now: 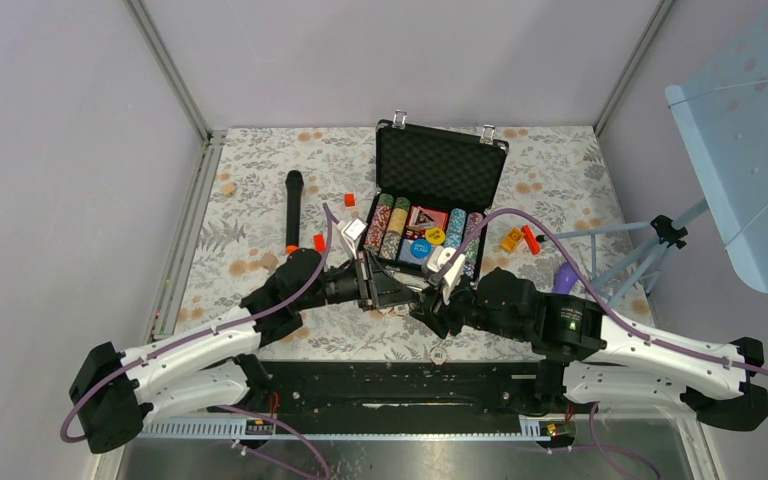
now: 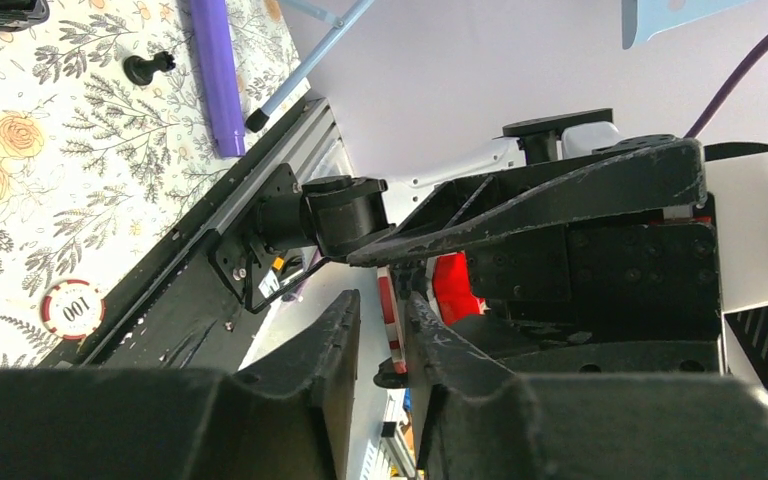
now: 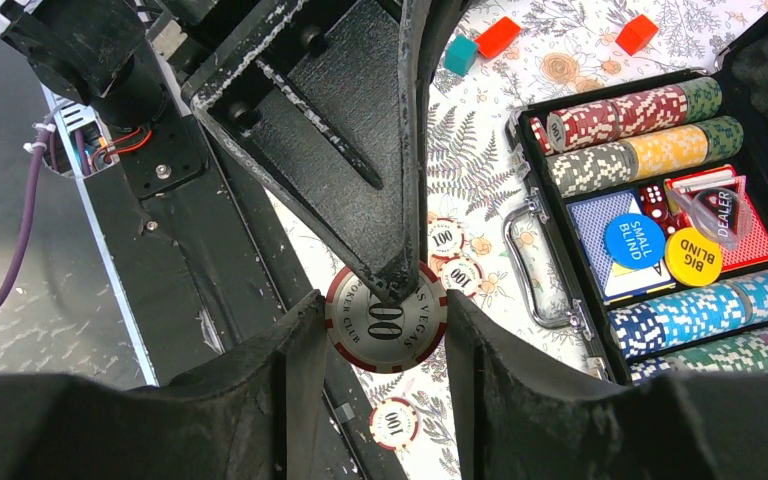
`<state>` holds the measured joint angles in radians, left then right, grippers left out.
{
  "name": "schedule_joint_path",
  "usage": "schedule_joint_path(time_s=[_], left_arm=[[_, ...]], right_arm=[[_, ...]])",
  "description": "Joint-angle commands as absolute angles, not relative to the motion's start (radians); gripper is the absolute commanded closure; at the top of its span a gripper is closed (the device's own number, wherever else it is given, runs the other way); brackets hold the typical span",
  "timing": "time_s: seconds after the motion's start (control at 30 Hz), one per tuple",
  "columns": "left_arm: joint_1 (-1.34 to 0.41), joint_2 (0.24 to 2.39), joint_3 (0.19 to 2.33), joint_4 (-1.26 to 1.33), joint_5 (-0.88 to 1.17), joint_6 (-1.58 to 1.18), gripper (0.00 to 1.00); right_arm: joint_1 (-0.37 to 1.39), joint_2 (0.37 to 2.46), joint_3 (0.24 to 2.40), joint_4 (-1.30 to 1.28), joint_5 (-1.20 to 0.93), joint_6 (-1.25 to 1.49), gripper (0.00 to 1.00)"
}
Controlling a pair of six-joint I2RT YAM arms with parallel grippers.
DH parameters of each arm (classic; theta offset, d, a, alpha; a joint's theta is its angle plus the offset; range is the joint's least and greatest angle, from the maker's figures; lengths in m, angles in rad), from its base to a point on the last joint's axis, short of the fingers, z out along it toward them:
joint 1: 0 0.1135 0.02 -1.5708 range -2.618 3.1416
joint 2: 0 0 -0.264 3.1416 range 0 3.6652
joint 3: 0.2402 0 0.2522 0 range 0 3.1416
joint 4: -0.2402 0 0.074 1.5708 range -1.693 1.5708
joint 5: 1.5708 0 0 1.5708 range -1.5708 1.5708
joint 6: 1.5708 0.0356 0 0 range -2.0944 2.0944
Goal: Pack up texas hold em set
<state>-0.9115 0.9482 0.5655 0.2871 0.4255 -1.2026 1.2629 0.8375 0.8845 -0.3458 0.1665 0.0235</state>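
The black briefcase (image 1: pixel 440 165) stands open at the back of the table, its tray filled with rows of striped chips (image 3: pixel 620 115), card decks and the blue (image 3: pixel 634 240) and yellow (image 3: pixel 695 256) buttons. Just in front of it the two grippers meet. My right gripper (image 3: pixel 385 300) is shut across the rim of a red-and-white 100 chip (image 3: pixel 385 338). My left gripper (image 2: pixel 382 300) straddles that chip (image 2: pixel 392 320) face to face. One finger lies against it and a gap shows at the other. Three more 100 chips (image 3: pixel 445 238) (image 3: pixel 459 275) (image 3: pixel 394 423) lie on the cloth below.
A black microphone (image 1: pixel 292 210) lies left of the case, with red blocks (image 1: pixel 319 241) and a teal block (image 3: pixel 460 55) nearby. Orange pieces (image 1: pixel 520 238) and a purple object (image 1: pixel 564 278) sit to the right. A blue perforated stand (image 1: pixel 750 130) overhangs the right edge. One chip (image 1: pixel 439 353) lies near the base rail.
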Motion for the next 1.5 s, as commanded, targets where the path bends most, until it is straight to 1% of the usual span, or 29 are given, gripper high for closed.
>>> schedule_joint_path(time_s=[0.0, 0.13, 0.2, 0.23, 0.27, 0.33, 0.4, 0.47, 0.57, 0.67, 0.77, 0.9, 0.97, 1.03, 1.1, 1.23, 1.47], left_arm=[[-0.918, 0.957, 0.621, 0.35, 0.452, -1.192, 0.8], [-0.917, 0.968, 0.633, 0.34, 0.462, -1.181, 0.93], [-0.917, 0.973, 0.646, 0.32, 0.467, -1.159, 0.99], [-0.916, 0.973, 0.662, 0.295, 0.466, -1.137, 1.0], [-0.914, 0.97, 0.682, 0.256, 0.456, -1.101, 1.0], [-0.902, 0.964, 0.732, 0.129, 0.416, -1.013, 1.0], [-0.864, 0.963, 0.781, 0.003, 0.39, -0.909, 1.0], [-0.797, 0.963, 0.826, -0.112, 0.379, -0.815, 1.0], [-0.675, 0.97, 0.873, -0.251, 0.352, -0.645, 1.0], [-0.594, 1.004, 0.912, -0.322, 0.297, -0.437, 1.0], [-0.575, 1.043, 0.937, -0.33, 0.27, -0.231, 1.0], [-0.573, 1.031, 0.888, -0.193, 0.261, -0.039, 1.0], [-0.573, 1.019, 0.832, -0.102, 0.323, 0.124, 1.0], [-0.568, 1.041, 0.813, -0.079, 0.354, 0.274, 1.0], [-0.552, 1.105, 0.853, -0.167, 0.381, 0.395, 1.0], [-0.531, 1.271, 0.969, -0.436, 0.49, 0.673, 1.0], [-0.51, 1.37, 0.997, -0.451, 0.592, 0.915, 1.0]], right_arm=[[1.262, 0.823, 0.88, -0.315, 0.189, 0.012, 0.58], [1.262, 0.824, 0.876, -0.319, 0.193, 0.013, 0.58], [1.261, 0.825, 0.877, -0.321, 0.197, 0.017, 0.55], [1.261, 0.824, 0.876, -0.322, 0.2, 0.019, 0.52], [1.261, 0.823, 0.877, -0.321, 0.209, 0.026, 0.45], [1.261, 0.819, 0.876, -0.321, 0.21, 0.03, 0.25], [1.262, 0.809, 0.869, -0.319, 0.218, 0.036, 0.14], [1.261, 0.785, 0.851, -0.307, 0.231, 0.039, 0.09], [1.261, 0.731, 0.792, -0.254, 0.242, 0.036, 0.05], [1.261, 0.665, 0.73, -0.199, 0.265, 0.029, 0.05], [1.262, 0.601, 0.672, -0.155, 0.286, 0.023, 0.05], [1.262, 0.548, 0.642, -0.166, 0.303, 0.026, 0.06], [1.261, 0.538, 0.643, -0.193, 0.313, 0.034, 0.06], [1.261, 0.528, 0.646, -0.218, 0.316, 0.044, 0.06], [1.261, 0.518, 0.646, -0.239, 0.323, 0.053, 0.06], [1.261, 0.499, 0.632, -0.259, 0.328, 0.066, 0.07], [1.261, 0.479, 0.614, -0.282, 0.307, 0.098, 0.07]])
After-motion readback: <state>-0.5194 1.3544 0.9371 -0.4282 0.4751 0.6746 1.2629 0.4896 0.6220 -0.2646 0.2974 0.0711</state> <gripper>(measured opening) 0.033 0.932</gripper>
